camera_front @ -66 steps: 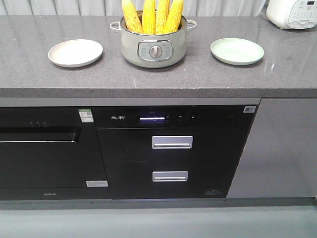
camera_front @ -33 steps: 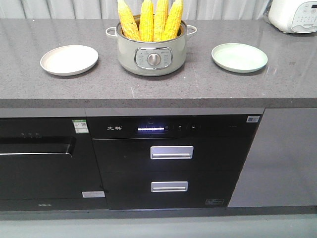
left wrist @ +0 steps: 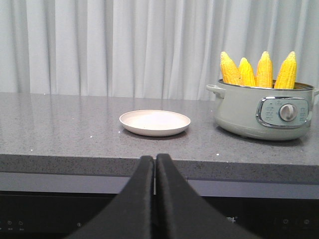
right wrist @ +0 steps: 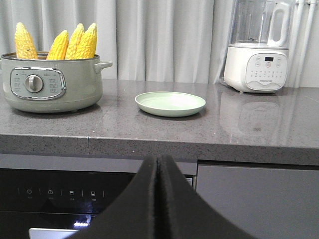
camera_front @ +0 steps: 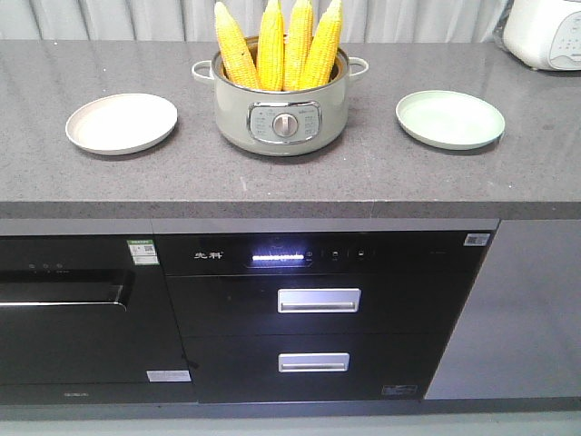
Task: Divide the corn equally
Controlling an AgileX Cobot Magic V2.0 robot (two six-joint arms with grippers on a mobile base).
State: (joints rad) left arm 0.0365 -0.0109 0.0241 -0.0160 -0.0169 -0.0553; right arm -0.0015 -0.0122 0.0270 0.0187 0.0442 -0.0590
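Observation:
Several yellow corn cobs (camera_front: 277,45) stand upright, tips up, in a pale green electric pot (camera_front: 283,113) at the middle of the grey counter. A cream plate (camera_front: 121,123) lies left of the pot and a light green plate (camera_front: 449,118) lies right of it; both are bare. In the left wrist view my left gripper (left wrist: 154,162) is shut and empty, in front of the counter edge, short of the cream plate (left wrist: 155,122), with the corn (left wrist: 258,69) to its right. My right gripper (right wrist: 159,164) is likewise shut and empty, below the counter edge, facing the green plate (right wrist: 170,103).
A white blender-style appliance (right wrist: 258,47) stands at the counter's back right corner. Under the counter are a black appliance with two handled drawers (camera_front: 318,300) and a black oven front (camera_front: 73,304). Curtains hang behind the counter.
The front view has shifted: the counter, pot and plates sit lower and larger in the frame than a second ago. The corn and plates have not moved relative to each other.

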